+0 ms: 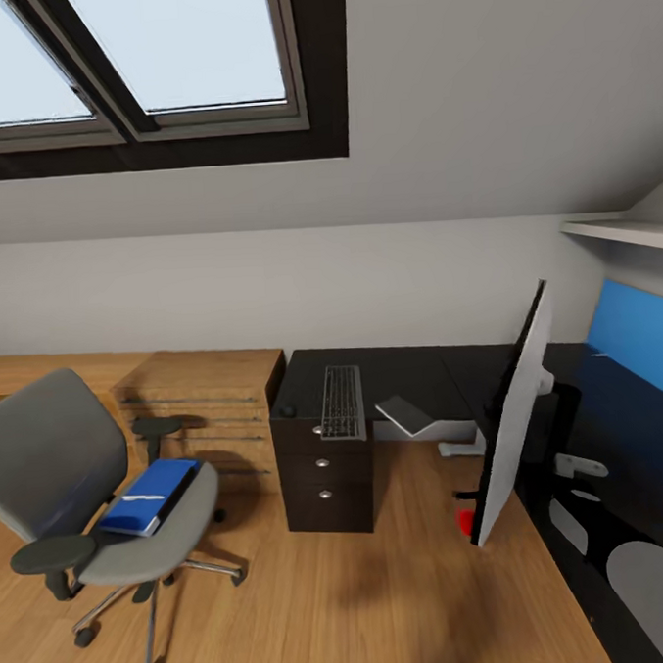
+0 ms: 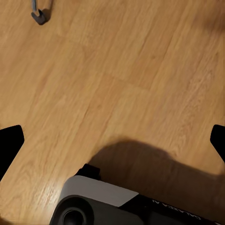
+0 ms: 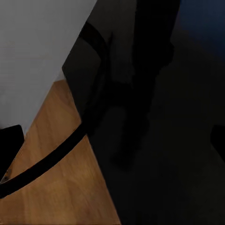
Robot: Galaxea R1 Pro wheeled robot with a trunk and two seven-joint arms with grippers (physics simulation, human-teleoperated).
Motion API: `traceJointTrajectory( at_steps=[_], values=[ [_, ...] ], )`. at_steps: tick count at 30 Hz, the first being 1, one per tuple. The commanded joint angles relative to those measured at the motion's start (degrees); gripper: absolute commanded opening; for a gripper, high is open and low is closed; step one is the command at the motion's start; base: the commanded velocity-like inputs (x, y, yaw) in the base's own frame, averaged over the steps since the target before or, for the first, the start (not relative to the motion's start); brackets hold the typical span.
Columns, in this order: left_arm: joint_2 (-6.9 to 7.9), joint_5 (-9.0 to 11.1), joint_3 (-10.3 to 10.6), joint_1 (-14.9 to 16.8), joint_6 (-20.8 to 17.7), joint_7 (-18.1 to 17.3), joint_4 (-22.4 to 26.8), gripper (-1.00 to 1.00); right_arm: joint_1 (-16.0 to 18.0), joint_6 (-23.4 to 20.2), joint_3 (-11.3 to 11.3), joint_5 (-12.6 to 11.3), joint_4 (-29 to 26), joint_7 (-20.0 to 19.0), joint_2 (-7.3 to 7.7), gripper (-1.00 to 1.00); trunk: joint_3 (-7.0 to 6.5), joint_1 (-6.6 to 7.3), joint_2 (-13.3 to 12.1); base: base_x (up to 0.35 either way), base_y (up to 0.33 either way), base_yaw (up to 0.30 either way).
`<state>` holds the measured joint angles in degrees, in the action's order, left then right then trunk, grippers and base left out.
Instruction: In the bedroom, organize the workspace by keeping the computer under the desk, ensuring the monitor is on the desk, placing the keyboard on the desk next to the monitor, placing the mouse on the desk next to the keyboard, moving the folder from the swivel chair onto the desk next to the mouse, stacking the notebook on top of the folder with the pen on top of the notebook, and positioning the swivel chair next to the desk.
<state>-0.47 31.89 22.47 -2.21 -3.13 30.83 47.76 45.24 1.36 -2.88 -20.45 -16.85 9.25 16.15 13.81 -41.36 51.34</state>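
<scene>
Fingers (image 2: 10,140) spread above floor; folder (image 1: 148,496) on swivel chair (image 1: 55,456).

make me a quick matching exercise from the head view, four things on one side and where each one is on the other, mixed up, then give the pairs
Things:
1. folder
2. keyboard
3. monitor
4. swivel chair

Places:
A. on the black desk top, above the drawer unit
B. on the wooden floor, in front of the oak shelving unit
C. on the grey chair seat
D. upright and seen edge-on, beside the blue back panel

Pairs: 1-C, 2-A, 3-D, 4-B
</scene>
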Motion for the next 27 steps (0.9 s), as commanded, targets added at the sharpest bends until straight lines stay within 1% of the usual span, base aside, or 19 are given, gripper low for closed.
traceJointTrajectory(
  at_steps=[1, 11, 27],
  values=[
    [0.03, 0.19, 0.12, 0.01, -0.28, 0.37, 0.14, 1.00, 0.02, 0.13, -0.37, -0.52, -0.02, 0.16, 0.02, 1.00, 0.06, -0.01, 0.06, 0.002, 0.001, 0.260],
    [-0.06, 0.22, 0.12, 0.02, -0.30, 0.37, -0.48, 1.00, 0.02, 0.13, -0.35, -0.45, -0.11, 0.15, 0.06, 1.00, 0.06, -0.01, 0.06, 0.000, 0.000, 0.212],
    [-0.14, 0.19, 0.20, 0.02, -0.30, 0.37, -0.72, 1.00, 0.02, 0.20, -0.20, -0.47, -0.36, 0.23, 0.15, 1.00, 0.06, -0.01, 0.06, 0.000, 0.000, 0.015]
  ],
)
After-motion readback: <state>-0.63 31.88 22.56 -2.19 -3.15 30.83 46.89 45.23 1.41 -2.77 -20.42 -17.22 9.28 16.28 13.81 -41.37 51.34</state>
